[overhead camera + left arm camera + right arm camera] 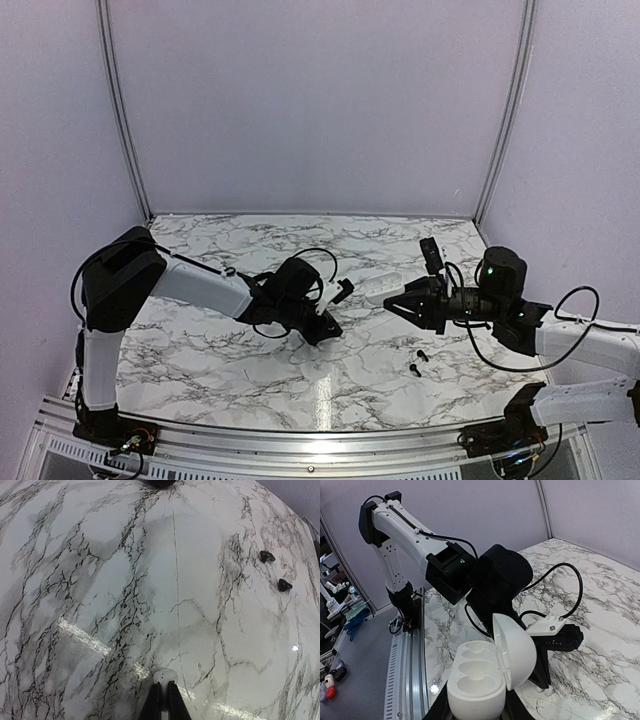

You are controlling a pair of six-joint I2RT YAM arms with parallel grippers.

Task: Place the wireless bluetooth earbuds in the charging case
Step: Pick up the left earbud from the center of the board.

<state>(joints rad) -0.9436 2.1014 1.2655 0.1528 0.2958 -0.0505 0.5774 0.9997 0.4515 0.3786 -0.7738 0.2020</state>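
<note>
Two black earbuds (267, 556), one white earbud (165, 676), one open case (475, 680).

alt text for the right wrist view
An open white charging case, both wells empty, sits in the right gripper. Beyond it the left gripper, low over the marble table, seems to pinch a white earbud.
</note>
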